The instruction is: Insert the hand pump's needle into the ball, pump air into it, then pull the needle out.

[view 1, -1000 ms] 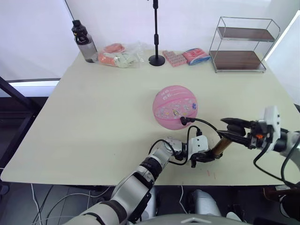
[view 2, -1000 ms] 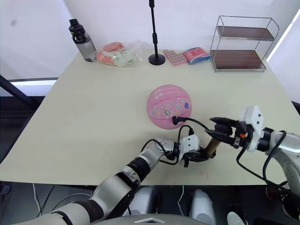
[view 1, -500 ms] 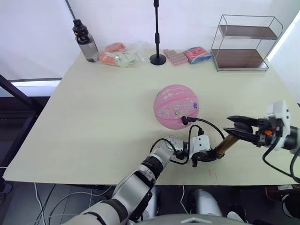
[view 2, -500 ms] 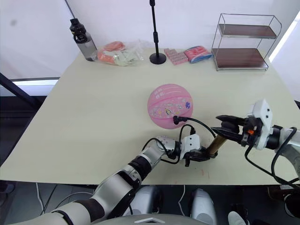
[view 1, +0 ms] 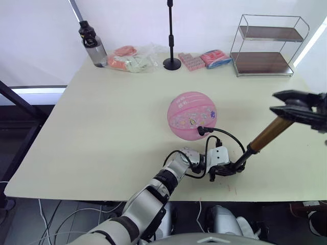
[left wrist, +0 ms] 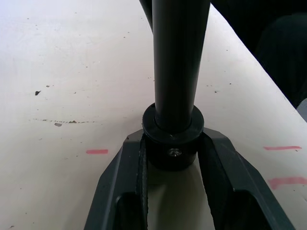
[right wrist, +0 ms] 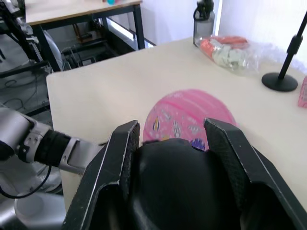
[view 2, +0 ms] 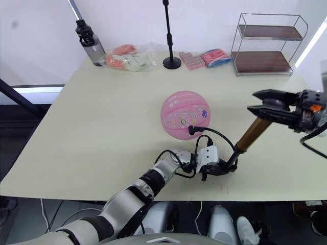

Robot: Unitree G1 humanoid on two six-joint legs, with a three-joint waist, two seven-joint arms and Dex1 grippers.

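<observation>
Pale lettering on ball (view 1: pixel 191 115), mid-table: illegible. Needle hidden at ball's surface. Left gripper (left wrist: pixel 173 158) fingers clamped on hand pump (view 1: pixel 265 135) base cap; right gripper (right wrist: pixel 173 143) fingers clasping black handle.

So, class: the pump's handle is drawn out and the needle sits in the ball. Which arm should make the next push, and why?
The right. Its gripper already clamps the hand pump's black handle, while the left gripper braces the pump's base on the table. The hose fitting is at the ball.
</observation>
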